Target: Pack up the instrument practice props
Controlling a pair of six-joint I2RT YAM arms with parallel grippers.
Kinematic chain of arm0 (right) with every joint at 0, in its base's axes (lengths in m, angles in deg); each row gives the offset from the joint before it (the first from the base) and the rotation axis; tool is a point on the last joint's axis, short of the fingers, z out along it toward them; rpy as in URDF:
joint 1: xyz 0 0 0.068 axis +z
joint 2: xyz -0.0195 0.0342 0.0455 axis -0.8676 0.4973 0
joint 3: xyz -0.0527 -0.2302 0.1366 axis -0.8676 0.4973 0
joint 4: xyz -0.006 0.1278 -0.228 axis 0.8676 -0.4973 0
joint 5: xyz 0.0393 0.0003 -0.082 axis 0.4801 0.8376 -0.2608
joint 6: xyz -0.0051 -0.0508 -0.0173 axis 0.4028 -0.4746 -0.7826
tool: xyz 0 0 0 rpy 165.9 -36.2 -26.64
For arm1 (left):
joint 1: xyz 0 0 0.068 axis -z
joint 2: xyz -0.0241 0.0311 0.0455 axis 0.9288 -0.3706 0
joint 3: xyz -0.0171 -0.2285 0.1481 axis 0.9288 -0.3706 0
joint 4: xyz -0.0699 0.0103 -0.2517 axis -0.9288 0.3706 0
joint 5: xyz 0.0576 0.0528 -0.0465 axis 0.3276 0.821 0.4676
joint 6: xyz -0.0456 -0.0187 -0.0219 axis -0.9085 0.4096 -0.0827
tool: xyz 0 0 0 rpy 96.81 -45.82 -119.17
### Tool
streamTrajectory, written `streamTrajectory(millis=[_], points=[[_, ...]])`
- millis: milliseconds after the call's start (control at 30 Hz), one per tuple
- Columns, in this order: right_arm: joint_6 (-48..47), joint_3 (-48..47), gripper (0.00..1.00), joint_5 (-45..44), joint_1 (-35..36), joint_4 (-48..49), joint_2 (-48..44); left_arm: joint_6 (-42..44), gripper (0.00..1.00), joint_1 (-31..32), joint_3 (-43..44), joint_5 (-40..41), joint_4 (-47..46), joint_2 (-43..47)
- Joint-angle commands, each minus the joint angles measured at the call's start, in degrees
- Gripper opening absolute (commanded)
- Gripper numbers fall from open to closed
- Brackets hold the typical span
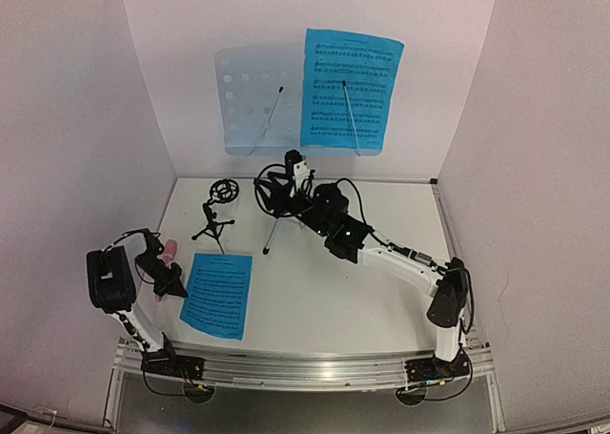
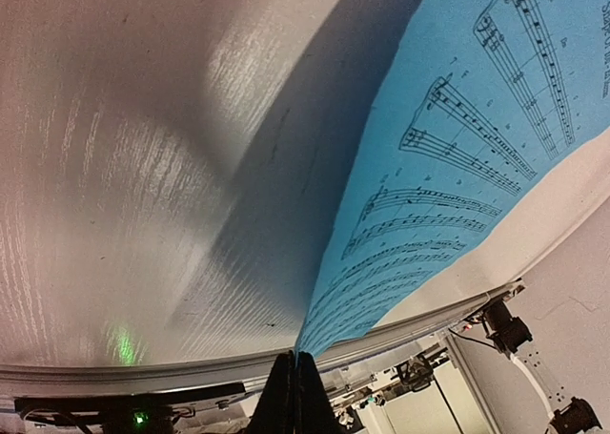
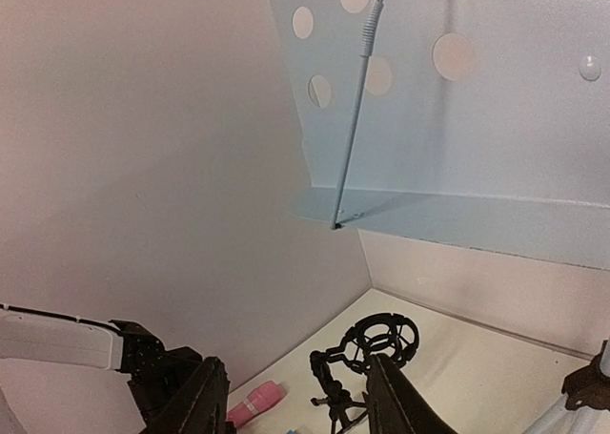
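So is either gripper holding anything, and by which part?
Left gripper looks shut on the left edge of the blue sheet-music page lying on the table. Right gripper is open, holding nothing.

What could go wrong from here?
The right gripper, open, is close under the music stand; a bump could topple it and shed the upper sheet. The left gripper seems to pinch only a corner of the table sheet; it may slip or tear.

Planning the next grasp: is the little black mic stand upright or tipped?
Upright: the mic stand stands on its spread tripod legs, ring holder on top.
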Motion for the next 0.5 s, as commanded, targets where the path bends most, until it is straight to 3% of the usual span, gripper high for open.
streamTrajectory(millis=[0,400,467], points=[[-1.5,-1.3,0.47,-1.0,0.2,0.6,-2.4,-1.1,0.0,-0.3,-1.5,2.3,1.5,2.3],[-2.3,-2.4,0.48,-0.9,0.2,0.3,-1.8,-1.1,0.0,-0.3,-1.4,3.0,-0.7,-1.5],[-2.2,-2.5,0.48,-0.8,0.2,0.3,-1.8,-1.3,0.04,-0.3,-1.3,3.5,-0.7,-1.3]])
